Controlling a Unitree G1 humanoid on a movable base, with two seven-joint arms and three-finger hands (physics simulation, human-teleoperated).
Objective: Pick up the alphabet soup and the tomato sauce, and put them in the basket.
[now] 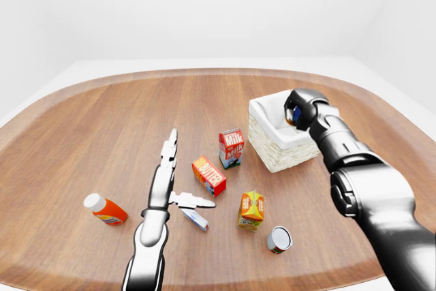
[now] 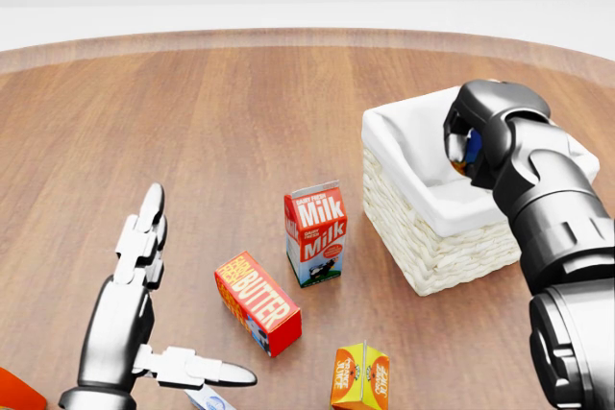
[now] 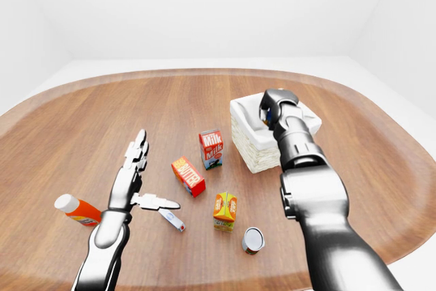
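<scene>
White cloth lined the basket [image 2: 432, 199]; our right robot hand [image 2: 465, 146] gripped a can [image 2: 471, 148] inside it. Our left robot hand [image 2: 144, 309] lay open near the butter box [image 2: 257, 302].

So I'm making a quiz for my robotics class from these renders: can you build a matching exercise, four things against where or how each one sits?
Things:
1. milk carton
2. butter box
3. can
4. right robot hand

Places or states:
A. standing upright on the table, at the bottom of the left-eye view
B. over the basket, closed on something partly hidden
C. standing upright, left of the basket
D. lying flat, below and left of the milk carton

Pairs: 1-C, 2-D, 3-A, 4-B
</scene>
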